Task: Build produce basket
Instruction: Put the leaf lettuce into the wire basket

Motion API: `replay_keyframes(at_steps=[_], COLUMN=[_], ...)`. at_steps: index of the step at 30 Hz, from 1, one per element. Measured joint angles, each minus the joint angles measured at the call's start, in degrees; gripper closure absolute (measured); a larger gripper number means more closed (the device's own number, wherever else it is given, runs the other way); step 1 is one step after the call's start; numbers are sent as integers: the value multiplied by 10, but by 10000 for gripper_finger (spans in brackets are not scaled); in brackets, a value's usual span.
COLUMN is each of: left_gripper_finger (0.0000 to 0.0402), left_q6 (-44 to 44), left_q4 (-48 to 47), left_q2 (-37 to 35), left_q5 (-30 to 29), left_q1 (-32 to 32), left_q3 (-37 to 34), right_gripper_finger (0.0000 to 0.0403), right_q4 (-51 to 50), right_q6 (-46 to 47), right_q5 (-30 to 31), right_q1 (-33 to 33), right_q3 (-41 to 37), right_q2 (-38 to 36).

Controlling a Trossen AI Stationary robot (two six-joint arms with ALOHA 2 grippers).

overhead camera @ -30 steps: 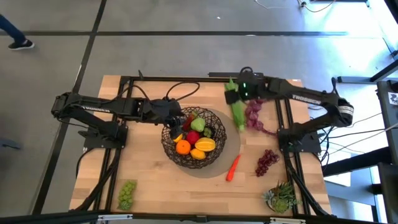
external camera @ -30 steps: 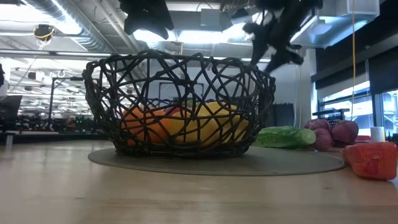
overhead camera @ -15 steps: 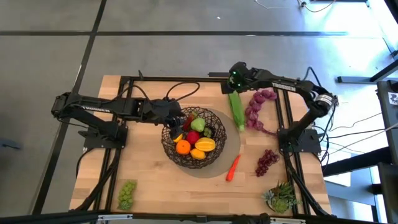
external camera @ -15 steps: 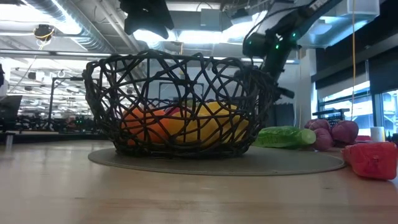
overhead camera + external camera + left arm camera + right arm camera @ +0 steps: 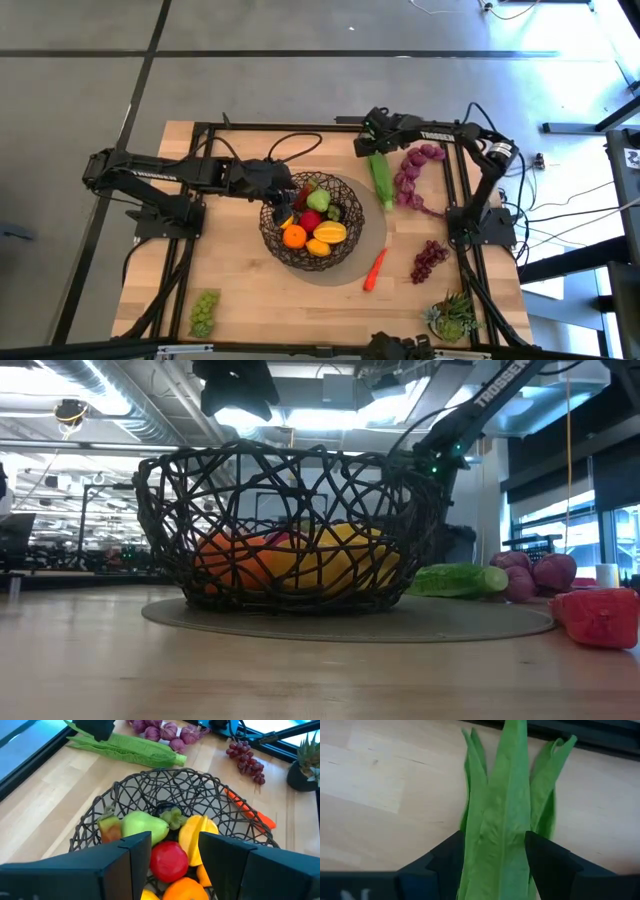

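At the desk's (image 5: pixel 230 260) back edge, right gripper (image 5: pixel 372 146) spread astride the leafy end of the green stalk (image 5: pixel 382 180), not yet pinching. Risk: thin leaves slipping free, stalk swinging on the lift. Left gripper (image 5: pixel 284 193) half-spread, empty, over the basket's (image 5: pixel 300 255) left rim, crowding any drop-in.

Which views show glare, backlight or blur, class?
Low view: bright ceiling lights behind leave the basket nearly a silhouette. High view: glare patch on the floor, far right. Left wrist view: the left hand fingers close up look soft.
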Motion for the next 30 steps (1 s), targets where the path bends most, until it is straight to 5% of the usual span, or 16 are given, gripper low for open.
replay_keyframes(at_steps=[10,14,21,30], left_gripper_finger=[249,249,249,249], left_q6=[3,4,4,5], left_q4=[0,0,0,0], left_q2=[0,0,0,0], left_q5=[7,8,8,8], left_q1=[0,0,0,0], left_q3=[0,0,0,0], right_gripper_finger=[208,252,388,399], right_q4=[1,2,6,-9], right_q6=[-9,-28,-58,-107], right_q5=[-5,-7,-8,-20], right_q1=[0,0,0,6], right_q3=[0,0,0,20], right_q2=[44,44,44,43])
